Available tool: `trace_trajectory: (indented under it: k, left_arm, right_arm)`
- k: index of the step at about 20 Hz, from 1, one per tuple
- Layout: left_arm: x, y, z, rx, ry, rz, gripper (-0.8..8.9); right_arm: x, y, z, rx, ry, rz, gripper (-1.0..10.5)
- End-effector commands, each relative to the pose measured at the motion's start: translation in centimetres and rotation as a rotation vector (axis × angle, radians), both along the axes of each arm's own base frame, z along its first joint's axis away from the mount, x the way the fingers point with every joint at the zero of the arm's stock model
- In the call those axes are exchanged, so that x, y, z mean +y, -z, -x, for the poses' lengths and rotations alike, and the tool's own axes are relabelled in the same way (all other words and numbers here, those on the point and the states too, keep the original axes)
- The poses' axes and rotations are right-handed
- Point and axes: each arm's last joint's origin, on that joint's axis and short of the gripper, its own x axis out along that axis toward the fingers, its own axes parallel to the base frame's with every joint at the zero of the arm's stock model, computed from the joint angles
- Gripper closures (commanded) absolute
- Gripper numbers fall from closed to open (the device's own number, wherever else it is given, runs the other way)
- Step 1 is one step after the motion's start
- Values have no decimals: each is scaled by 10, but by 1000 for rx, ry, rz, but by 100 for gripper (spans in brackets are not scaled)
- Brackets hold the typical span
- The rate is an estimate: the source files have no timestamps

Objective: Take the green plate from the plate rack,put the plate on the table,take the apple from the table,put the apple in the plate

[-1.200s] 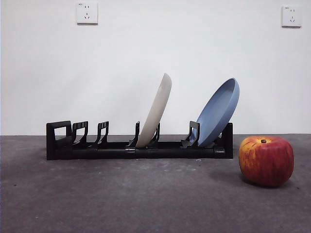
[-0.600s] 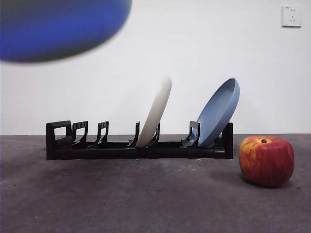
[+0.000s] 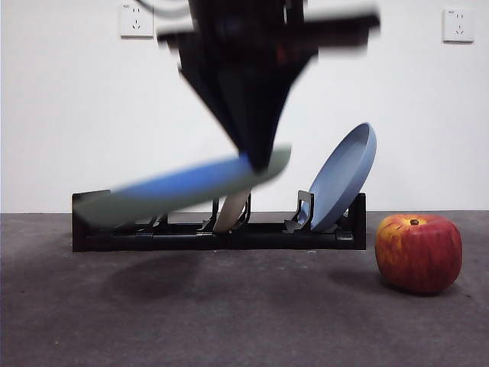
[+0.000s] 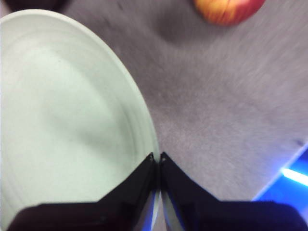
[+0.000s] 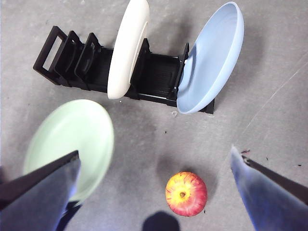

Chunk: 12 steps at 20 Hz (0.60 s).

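Above the table, left gripper pinches the green plate rim.

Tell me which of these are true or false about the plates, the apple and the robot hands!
1. The left gripper is pinching the green plate. True.
2. The apple sits on the green plate. False: it is on the table.
3. The plate rack holds a cream-white plate and a blue plate. True.
4. The right gripper is holding the apple. False: its jaws are wide open, holding nothing.
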Motion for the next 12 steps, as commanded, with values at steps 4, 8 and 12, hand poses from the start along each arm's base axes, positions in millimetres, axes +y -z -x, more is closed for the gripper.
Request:
trace_trajectory:
  k: [4,8,12]
  left_arm:
    - [-1,45,-39,156,-8,-25,822]
    - [0,58,-49,225,-11,-12,813]
    - [0,63,-54,237,-19,2,669]
  right_arm:
    - [0,0,0,-11,-18,20,350]
    - [0,0,-1,-11,-19,21,350]
    - [0,0,-1,-11,-19,21,350]
